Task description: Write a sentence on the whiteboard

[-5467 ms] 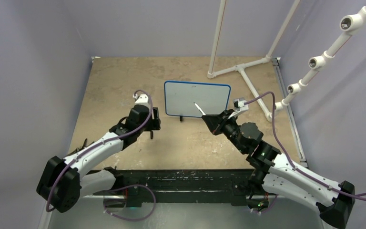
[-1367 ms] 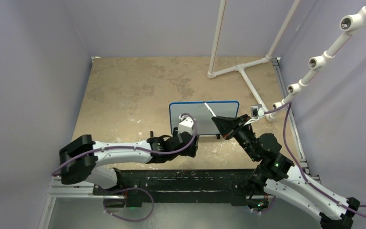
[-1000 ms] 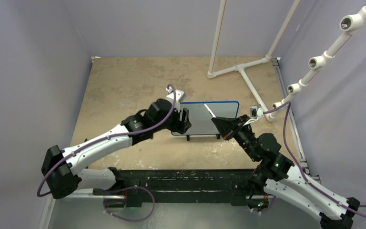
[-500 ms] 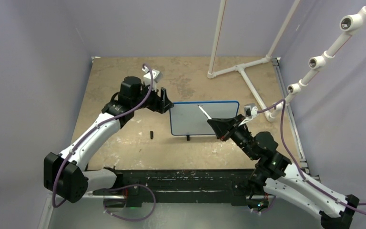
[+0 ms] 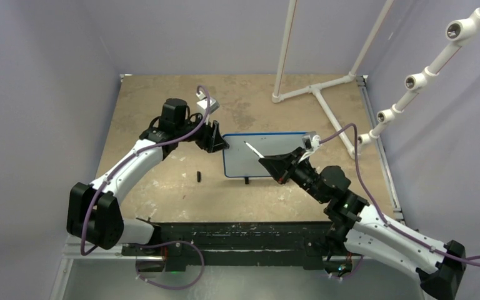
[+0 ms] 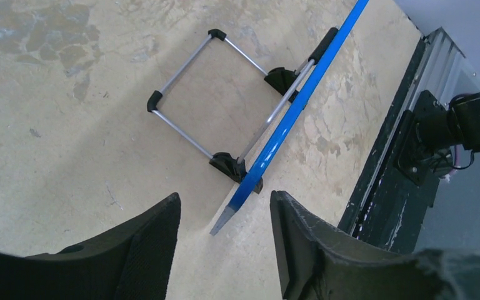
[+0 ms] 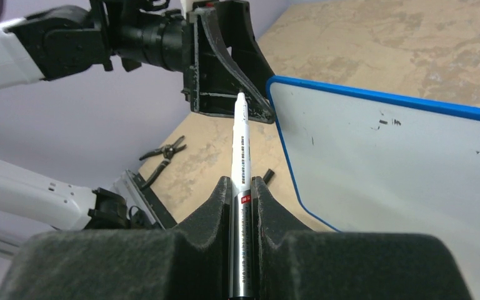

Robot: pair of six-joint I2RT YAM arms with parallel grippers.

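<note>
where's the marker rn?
Top view, centre-right: the marker is clamped in the right claw, its tip over the left half of the whiteboard and pointing toward the left claw at the board's left edge.

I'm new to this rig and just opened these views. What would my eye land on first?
The blue-rimmed whiteboard standing mid-table stands out first, and it is almost blank. The right claw is shut on a white marker held in front of the board. The left claw is open at the board's left edge.
</note>
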